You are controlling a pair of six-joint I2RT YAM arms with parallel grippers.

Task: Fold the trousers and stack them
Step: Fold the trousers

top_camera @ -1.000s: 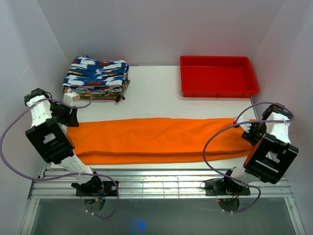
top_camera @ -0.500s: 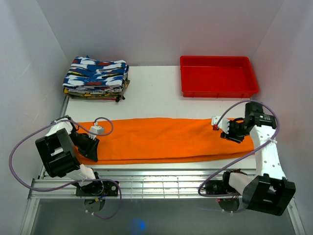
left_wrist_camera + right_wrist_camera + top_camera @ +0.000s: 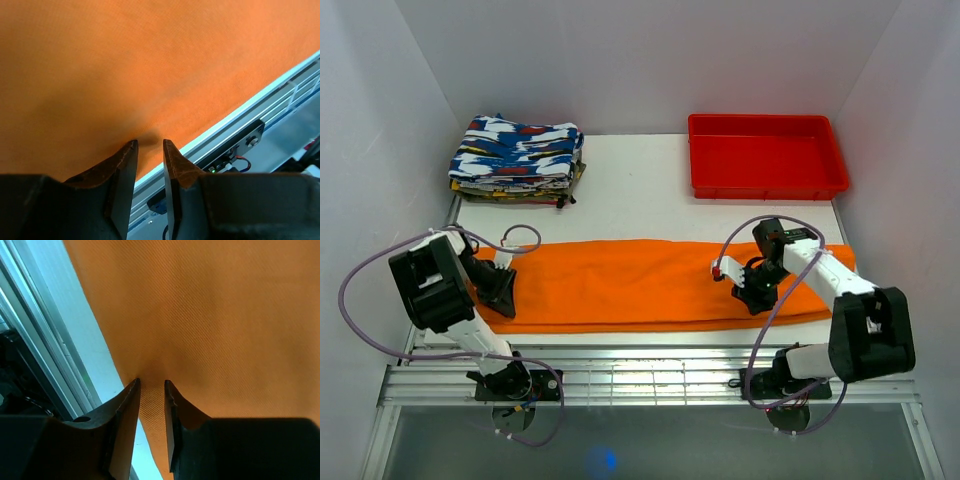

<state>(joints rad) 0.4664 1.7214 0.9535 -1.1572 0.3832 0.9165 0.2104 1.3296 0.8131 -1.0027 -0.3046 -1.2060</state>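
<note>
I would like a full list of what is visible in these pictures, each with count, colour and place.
trousers: one, bright orange, long band across the near side
folded clothes: one stack, blue, white and red patterned, far left corner
tray: one, red plastic, far right corner
table: one, white, under all of these
rail: one, silver metal, near edge, by the arm bases
left gripper: one, dark fingers, part open over the trousers' near edge, left end
right gripper: one, dark fingers, part open over the near edge, right of the middle

trousers (image 3: pixel 150 60) cropped by wrist-view edges; left tool (image 3: pixel 149 147), right tool (image 3: pixel 152 385), pinch unclear
</note>
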